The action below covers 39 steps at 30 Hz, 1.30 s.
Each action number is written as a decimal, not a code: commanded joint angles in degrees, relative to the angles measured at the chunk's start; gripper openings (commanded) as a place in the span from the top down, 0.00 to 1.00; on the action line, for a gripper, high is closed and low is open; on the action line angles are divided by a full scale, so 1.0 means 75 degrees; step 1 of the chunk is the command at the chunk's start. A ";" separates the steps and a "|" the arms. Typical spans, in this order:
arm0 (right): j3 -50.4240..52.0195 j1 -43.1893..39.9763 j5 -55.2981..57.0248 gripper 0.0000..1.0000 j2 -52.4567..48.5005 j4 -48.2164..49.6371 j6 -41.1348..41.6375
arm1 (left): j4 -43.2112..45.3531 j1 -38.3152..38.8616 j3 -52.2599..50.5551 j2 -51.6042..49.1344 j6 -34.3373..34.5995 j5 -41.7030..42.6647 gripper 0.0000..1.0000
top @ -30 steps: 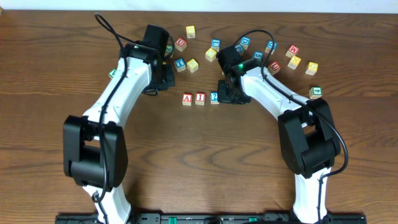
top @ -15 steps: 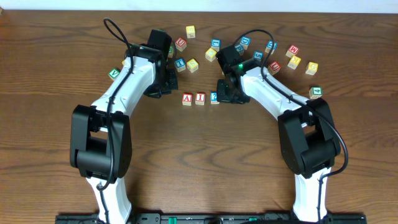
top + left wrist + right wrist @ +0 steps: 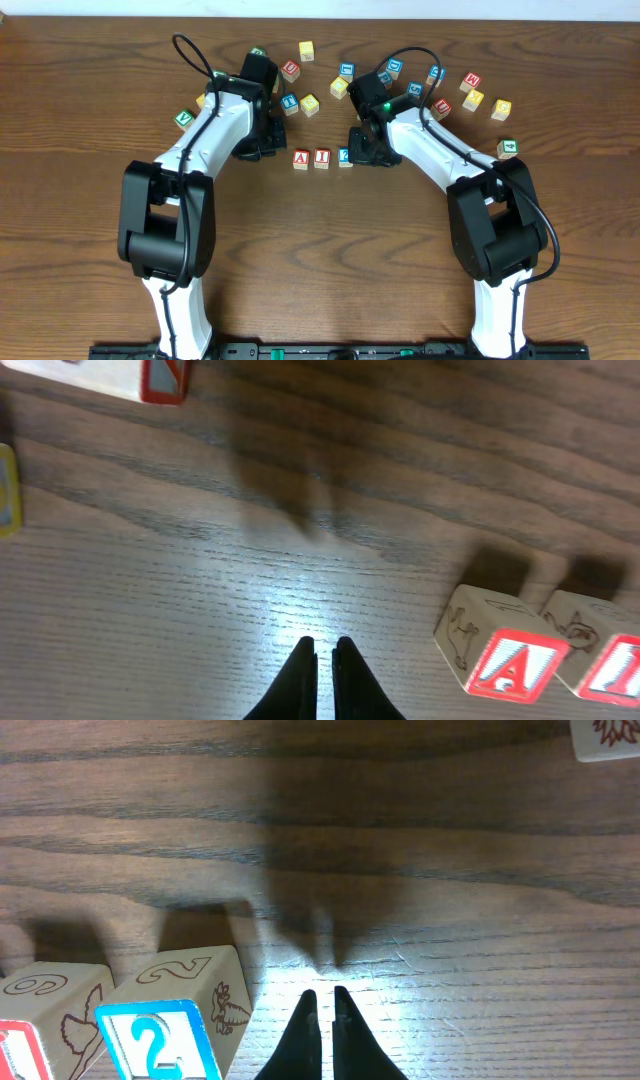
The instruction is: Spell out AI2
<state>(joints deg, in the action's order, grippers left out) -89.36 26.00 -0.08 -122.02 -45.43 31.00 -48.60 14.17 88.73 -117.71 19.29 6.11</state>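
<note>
While A block, I block and 2 block sit in a row, left claw flanks at 9 o'clock, right claw at 3 o'clock — both pinched together.

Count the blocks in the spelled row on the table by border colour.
Red: 2, the A block and the I block
Blue: 1, the 2 block
Total: 3
</note>
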 commanded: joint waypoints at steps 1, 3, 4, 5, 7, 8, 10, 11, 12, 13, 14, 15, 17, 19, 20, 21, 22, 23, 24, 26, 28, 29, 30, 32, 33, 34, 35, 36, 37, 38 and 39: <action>0.0087 -0.0041 0.0015 0.99 0.0003 0.0006 0.0090 | -0.0012 0.0128 -0.0073 -0.0189 -0.0026 0.0047 0.92; 0.0087 -0.0041 0.0015 0.99 0.0003 0.0009 0.0090 | -0.0012 0.0189 -0.0073 -0.0227 -0.0050 0.0047 0.92; 0.0087 -0.0041 0.0015 0.99 0.0003 0.0012 0.0093 | -0.0012 0.0219 -0.0073 -0.0239 -0.0050 0.0047 0.92; 0.0087 -0.0041 0.0015 0.99 0.0003 0.0012 0.0093 | -0.0012 0.0248 -0.0073 -0.0245 -0.0050 0.0047 0.92; 0.0087 -0.0041 0.0015 0.99 0.0003 0.0009 0.0090 | 0.0012 0.0286 -0.0073 -0.0245 -0.0050 0.0047 0.92; 0.0090 -0.0041 0.0015 0.99 0.0003 0.0009 0.0090 | 0.0041 0.0294 -0.0073 -0.0245 -0.0050 0.0047 0.92; 0.0087 -0.0041 0.0015 0.99 0.0003 0.0009 0.0090 | 0.0047 0.0294 -0.0073 -0.0245 -0.0047 0.0047 0.92; 0.0090 -0.0041 0.0015 0.99 0.0003 0.0009 0.0093 | 0.0044 0.0294 -0.0073 -0.0245 -0.0050 0.0047 0.92; 0.0090 -0.0041 0.0015 0.99 0.0003 0.0009 0.0090 | 0.0044 0.0294 -0.0073 -0.0245 -0.0050 0.0047 0.92; 0.0087 -0.0041 0.0015 0.99 0.0003 0.0009 0.0090 | 0.0044 0.0294 -0.0073 -0.0245 -0.0050 0.0047 0.92; 0.0087 -0.0041 0.0015 0.99 0.0003 0.0009 0.0090 | 0.0044 0.0300 -0.0073 -0.0245 -0.0047 0.0047 0.92; 0.0087 -0.0041 0.0015 0.99 0.0003 0.0009 0.0090 | 0.0044 0.0309 -0.0073 -0.0245 -0.0047 0.0050 0.92; 0.0090 -0.0041 0.0015 0.99 0.0003 0.0009 0.0090 | 0.0044 0.0323 -0.0073 -0.0245 -0.0047 0.0050 0.92; 0.0087 -0.0041 0.0015 0.99 0.0003 0.0009 0.0090 | 0.0044 0.0350 -0.0073 -0.0245 -0.0047 0.0052 0.92; 0.0087 -0.0041 0.0015 0.99 0.0003 0.0009 0.0090 | 0.0044 0.0382 -0.0073 -0.0245 -0.0047 0.0050 0.92; 0.0087 -0.0041 0.0015 0.99 0.0003 0.0009 0.0090 | 0.0047 0.0408 -0.0073 -0.0245 -0.0047 0.0050 0.92; 0.0090 -0.0038 0.0015 0.99 0.0003 0.0009 0.0090 | 0.0047 0.0425 -0.0073 -0.0248 -0.0047 0.0050 0.92; 0.0087 -0.0041 0.0015 0.99 0.0003 0.0006 0.0090 | 0.0064 0.0446 -0.0073 -0.0251 -0.0047 0.0050 0.92; 0.0090 -0.0041 0.0015 0.99 0.0003 0.0006 0.0090 | 0.0073 0.0469 -0.0073 -0.0254 -0.0047 0.0047 0.92; 0.0087 -0.0041 0.0015 0.99 0.0003 0.0003 0.0090 | 0.0134 0.0507 -0.0073 -0.0254 -0.0047 0.0047 0.93; 0.0090 -0.0041 0.0015 0.99 0.0003 0.0003 0.0090 | 0.0166 0.0507 -0.0073 -0.0254 -0.0047 0.0047 0.92; 0.0090 -0.0041 0.0015 0.99 0.0003 0.0003 0.0090 | 0.0175 0.0507 -0.0073 -0.0254 -0.0047 0.0047 0.92; 0.0090 -0.0041 0.0015 0.99 0.0003 0.0003 0.0090 | 0.0175 0.0507 -0.0073 -0.0254 -0.0047 0.0047 0.92; 0.0090 -0.0041 0.0015 0.99 0.0003 0.0003 0.0090 | 0.0175 0.0507 -0.0073 -0.0254 -0.0047 0.0047 0.92; 0.0090 -0.0038 0.0015 0.99 0.0003 0.0003 0.0090 | 0.0175 0.0507 -0.0073 -0.0254 -0.0047 0.0047 0.92; 0.0090 -0.0038 0.0015 0.99 0.0003 0.0003 0.0090 | 0.0175 0.0507 -0.0073 -0.0254 -0.0047 0.0047 0.92; 0.0090 -0.0038 0.0015 0.99 0.0003 0.0003 0.0090 | 0.0178 0.0507 -0.0073 -0.0254 -0.0047 0.0047 0.92; 0.0090 -0.0038 0.0015 0.99 0.0003 0.0003 0.0090 | 0.0181 0.0507 -0.0073 -0.0254 -0.0047 0.0047 0.92; 0.0090 -0.0038 0.0015 0.99 0.0003 0.0003 0.0090 | 0.0184 0.0507 -0.0073 -0.0254 -0.0047 0.0047 0.92; 0.0090 -0.0041 0.0015 0.99 0.0003 0.0003 0.0090 | 0.0187 0.0507 -0.0073 -0.0254 -0.0047 0.0047 0.92; 0.0090 -0.0038 0.0015 0.99 0.0003 0.0003 0.0090 | 0.0189 0.0507 -0.0073 -0.0254 -0.0047 0.0047 0.92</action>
<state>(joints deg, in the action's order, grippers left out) -89.17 26.00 -0.23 -122.02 -45.39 31.00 -47.27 17.91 88.71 -118.69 19.29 6.11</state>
